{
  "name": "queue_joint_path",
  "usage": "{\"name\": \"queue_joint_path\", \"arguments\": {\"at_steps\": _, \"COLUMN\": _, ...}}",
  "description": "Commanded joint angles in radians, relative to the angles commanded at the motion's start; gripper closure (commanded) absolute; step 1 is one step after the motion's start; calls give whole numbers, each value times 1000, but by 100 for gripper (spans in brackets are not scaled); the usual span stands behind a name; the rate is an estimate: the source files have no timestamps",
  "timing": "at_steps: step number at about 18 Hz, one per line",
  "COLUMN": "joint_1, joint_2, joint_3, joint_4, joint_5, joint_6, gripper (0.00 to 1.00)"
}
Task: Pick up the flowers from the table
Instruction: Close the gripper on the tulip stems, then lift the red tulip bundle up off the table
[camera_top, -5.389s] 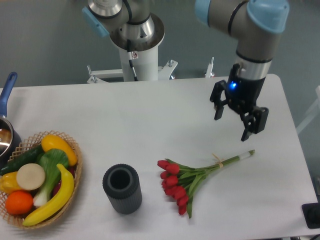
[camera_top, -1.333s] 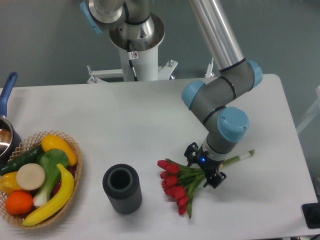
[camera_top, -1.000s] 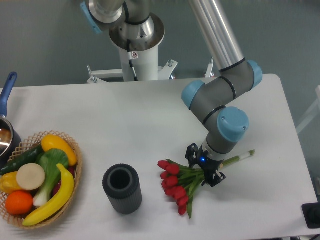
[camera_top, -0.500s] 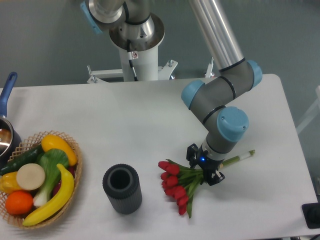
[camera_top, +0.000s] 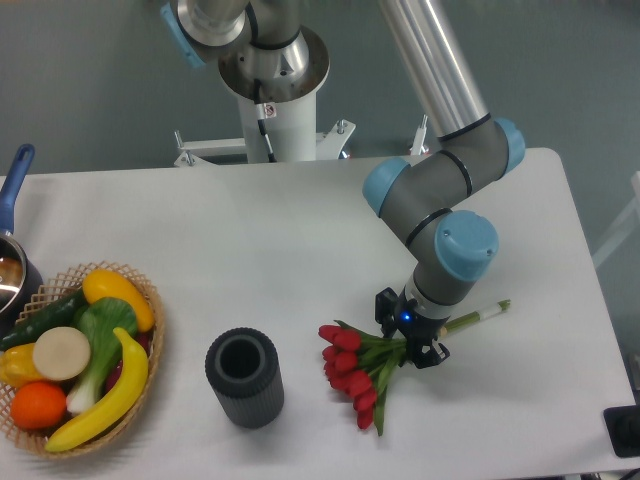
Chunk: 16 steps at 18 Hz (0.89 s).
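Note:
The flowers (camera_top: 353, 372), a bunch of red tulips with green stems, lie near the front of the white table (camera_top: 300, 230); the stem ends (camera_top: 482, 314) point right. My gripper (camera_top: 408, 332) reaches straight down over the middle of the stems. Its black fingers (camera_top: 385, 305) have closed in on the stems from both sides. The arm's wrist hides the tied part of the bunch. The blooms still seem to rest on the tabletop.
A dark grey ribbed cylinder cup (camera_top: 244, 378) stands left of the blooms. A wicker basket (camera_top: 150, 340) of fruit and vegetables sits at the front left, with a blue-handled pot (camera_top: 12, 215) behind it. The robot base (camera_top: 272, 110) stands at the back edge.
From 5.4 s ago the gripper came down from above the table onto the stems. Over the last second the fingers narrowed on the stems and the blooms shifted slightly right.

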Motion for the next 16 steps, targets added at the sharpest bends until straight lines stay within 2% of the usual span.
{"name": "queue_joint_path", "arguments": {"at_steps": 9, "joint_1": 8, "joint_2": 28, "joint_3": 0, "joint_4": 12, "joint_5": -3, "joint_6": 2, "gripper": 56}}
{"name": "queue_joint_path", "arguments": {"at_steps": 16, "joint_1": 26, "joint_2": 95, "joint_3": -17, "joint_4": 11, "joint_5": -115, "joint_6": -3, "gripper": 56}}
